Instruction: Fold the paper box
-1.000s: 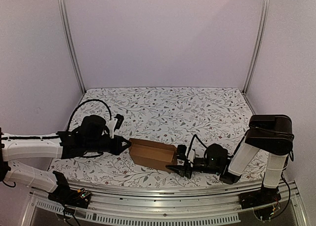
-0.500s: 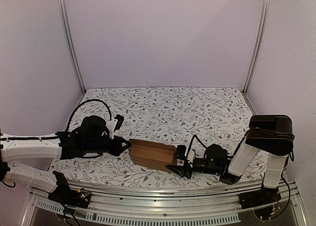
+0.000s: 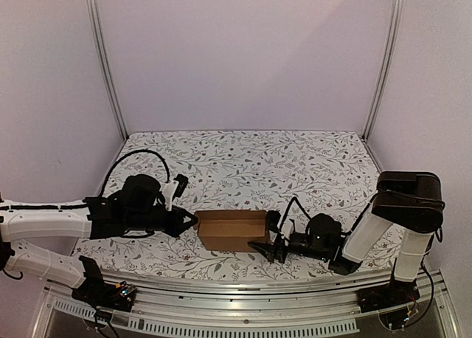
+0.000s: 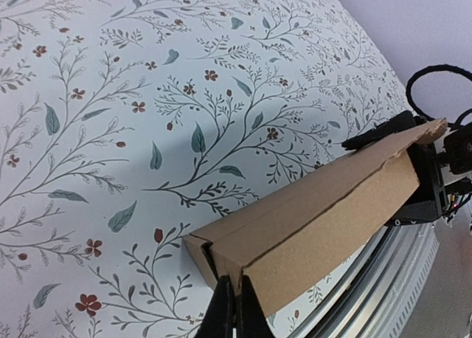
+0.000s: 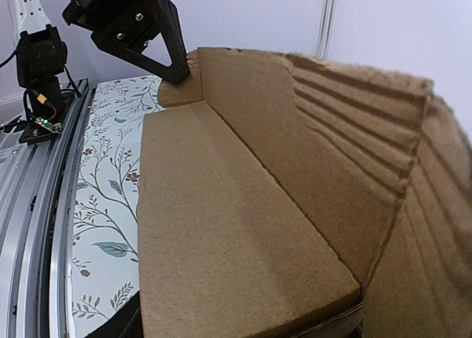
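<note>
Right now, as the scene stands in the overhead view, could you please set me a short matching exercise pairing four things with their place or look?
Things:
1. paper box
2. left gripper
3. right gripper
4. table cover

Place or look:
a. at the left end of the box
b. white with a pattern of leaves and small flowers
c. plain brown, lying between the two grippers near the front edge
d. at the right end of the box

Pairs: 1-c, 2-a, 3-d, 4-b
</note>
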{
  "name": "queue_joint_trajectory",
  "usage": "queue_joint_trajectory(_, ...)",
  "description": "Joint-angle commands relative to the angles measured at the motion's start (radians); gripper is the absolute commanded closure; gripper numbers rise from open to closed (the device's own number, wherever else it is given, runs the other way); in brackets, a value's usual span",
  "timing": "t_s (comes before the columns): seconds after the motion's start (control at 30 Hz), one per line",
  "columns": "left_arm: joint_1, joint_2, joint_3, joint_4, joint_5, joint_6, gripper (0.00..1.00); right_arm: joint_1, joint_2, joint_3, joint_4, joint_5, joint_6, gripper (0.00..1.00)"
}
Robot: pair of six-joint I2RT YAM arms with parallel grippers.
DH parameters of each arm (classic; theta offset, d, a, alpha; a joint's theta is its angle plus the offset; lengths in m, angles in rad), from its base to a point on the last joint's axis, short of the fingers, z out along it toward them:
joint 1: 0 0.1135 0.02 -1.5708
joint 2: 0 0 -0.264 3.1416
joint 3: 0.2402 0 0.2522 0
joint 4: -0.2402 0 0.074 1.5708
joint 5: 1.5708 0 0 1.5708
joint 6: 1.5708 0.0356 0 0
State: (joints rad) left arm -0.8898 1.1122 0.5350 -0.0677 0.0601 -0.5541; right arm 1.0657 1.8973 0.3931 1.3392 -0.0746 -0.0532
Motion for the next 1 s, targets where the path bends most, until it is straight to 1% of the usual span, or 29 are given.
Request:
queue_joint_trajectory(0.0, -0.026, 0.011, 0.027, -0.031, 0.031, 0.001, 1.0, -0.005, -0.013, 0.001, 0.06, 0.03, -0.002, 0.33)
queue_joint_trajectory(0.27, -0.028, 0.022, 0.068, -0.053, 0.03, -0.022, 1.0, -0.004, -0.007, -0.001, 0.063, -0.002, 0.006, 0.46)
queue_joint_trajectory(0.47, -0.029, 0.045, 0.084, -0.061, 0.037, -0.042, 1.0, -0.002, -0.012, -0.006, 0.061, 0.004, 0.009, 0.48)
queue_joint_trajectory(0.73, -0.029, 0.08, 0.101, -0.066, 0.039, -0.059, 1.0, 0.037, 0.004, 0.005, 0.064, 0.068, -0.009, 0.5)
queue_joint_trajectory(0.97, -0.032, 0.1, 0.114, -0.085, 0.038, -0.085, 1.0, 0.057, 0.024, 0.015, 0.064, 0.124, -0.022, 0.53)
